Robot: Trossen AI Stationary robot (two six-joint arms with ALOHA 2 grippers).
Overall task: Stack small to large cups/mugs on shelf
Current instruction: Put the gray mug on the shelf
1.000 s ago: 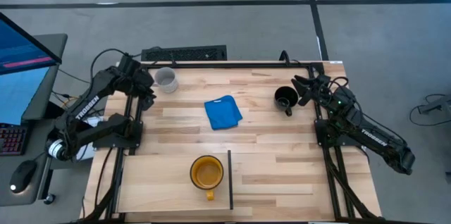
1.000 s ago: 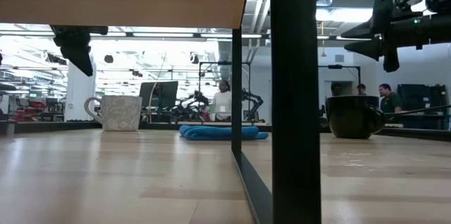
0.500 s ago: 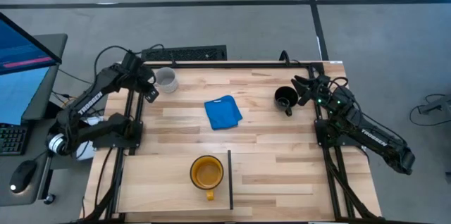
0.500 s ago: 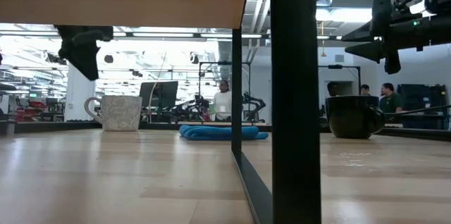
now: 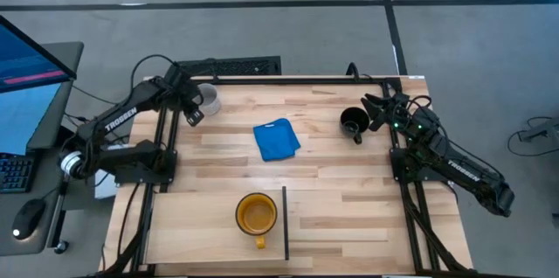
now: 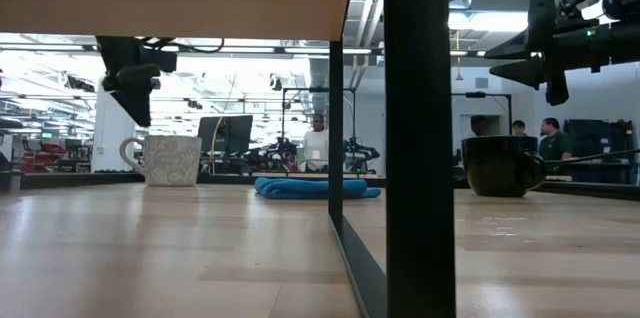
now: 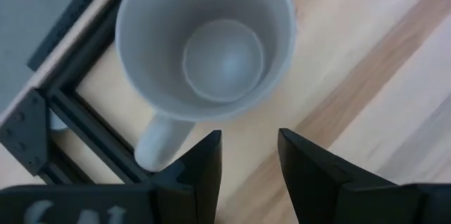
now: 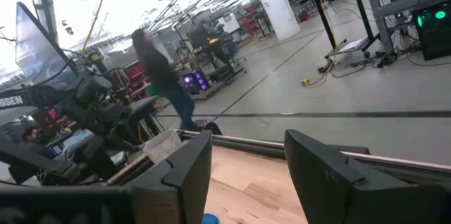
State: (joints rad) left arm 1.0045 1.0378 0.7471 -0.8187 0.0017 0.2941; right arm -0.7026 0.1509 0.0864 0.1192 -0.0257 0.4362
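My left gripper (image 7: 246, 164) hangs spread and empty above the grey-white mug (image 7: 208, 41) at the table's (image 5: 349, 217) 11 o'clock corner, touching nothing; the mug is empty. My right gripper (image 8: 246, 168) waits spread just beside the black mug (image 5: 353, 122) at 2 o'clock. The yellow mug (image 5: 256, 215) stands empty at 6 o'clock, handle toward 6, beside the shelf's dark divider (image 5: 286, 222).

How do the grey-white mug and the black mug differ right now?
The grey-white mug is pale and stands at the table's far left corner; the black mug is dark and glossy, at the far right. The left gripper hangs open just beside the grey-white mug; the right gripper waits open beside the black one. Both stand upright, ungripped, off the shelf.
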